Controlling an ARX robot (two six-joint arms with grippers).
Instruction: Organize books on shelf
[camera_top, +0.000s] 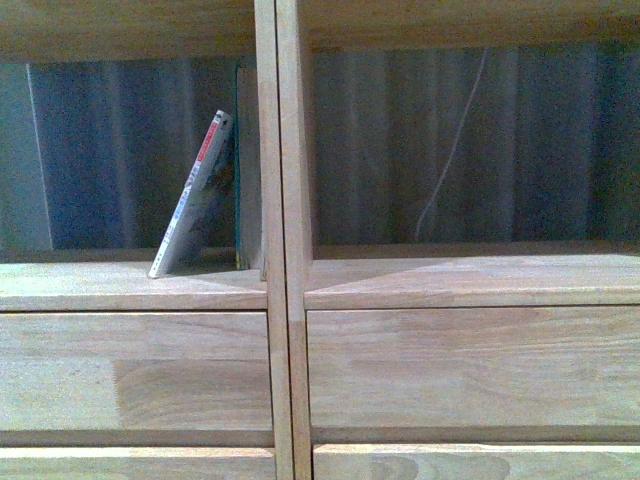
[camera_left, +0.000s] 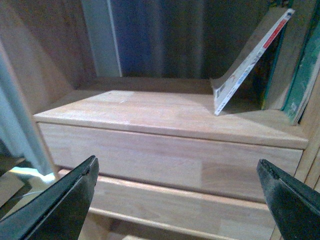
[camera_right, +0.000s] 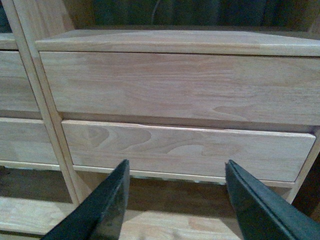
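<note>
A pale paperback book (camera_top: 193, 196) with a red-topped spine leans tilted in the left compartment of the light-wood shelf (camera_top: 280, 290), its top resting toward the divider. Behind it a slim teal-edged book (camera_top: 239, 165) stands upright against the divider. The left wrist view shows the leaning book (camera_left: 250, 62) and the teal-edged book (camera_left: 302, 82) at the far side of the compartment. My left gripper (camera_left: 177, 172) is open, low in front of the drawer below them, holding nothing. In front of the lower drawers my right gripper (camera_right: 177, 167) is open and empty.
The right compartment (camera_top: 470, 150) holds only a thin white cord (camera_top: 450, 150) hanging at the back. Plain drawer fronts (camera_top: 470, 365) lie under both compartments. A vertical divider (camera_top: 280, 140) separates them. Floor boards (camera_right: 165, 220) show below the lowest drawer.
</note>
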